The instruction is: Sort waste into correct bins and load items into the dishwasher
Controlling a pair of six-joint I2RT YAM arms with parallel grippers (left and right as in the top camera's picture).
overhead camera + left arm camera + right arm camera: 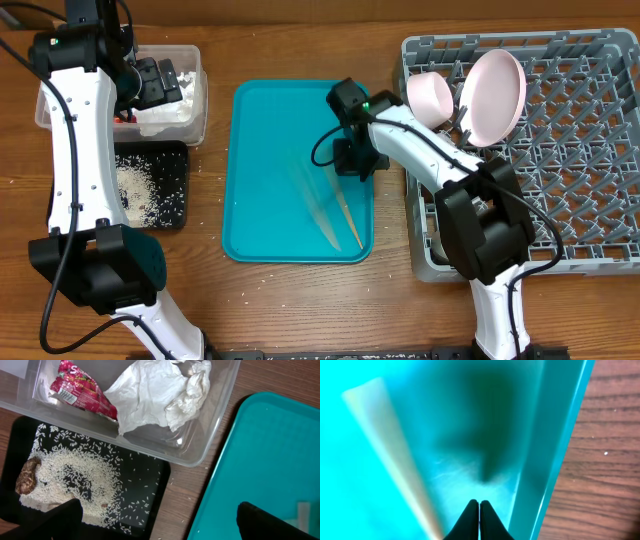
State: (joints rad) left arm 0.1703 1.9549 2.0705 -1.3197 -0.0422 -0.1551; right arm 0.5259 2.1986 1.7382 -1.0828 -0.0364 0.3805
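Your right tool [479, 512] is clenched, nothing visibly between its tips, low at the teal tray's [260, 130] 3 o'clock, presumably to pinch the chopsticks [347, 222] (lying towards 5 o'clock); left tool [160, 520] hangs released.

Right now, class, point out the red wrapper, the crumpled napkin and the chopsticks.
red wrapper [80, 390], left wrist view, middle of its printed face.
crumpled napkin [155, 395], left wrist view, central folds.
chopsticks [349, 226], overhead view, lower shaft.
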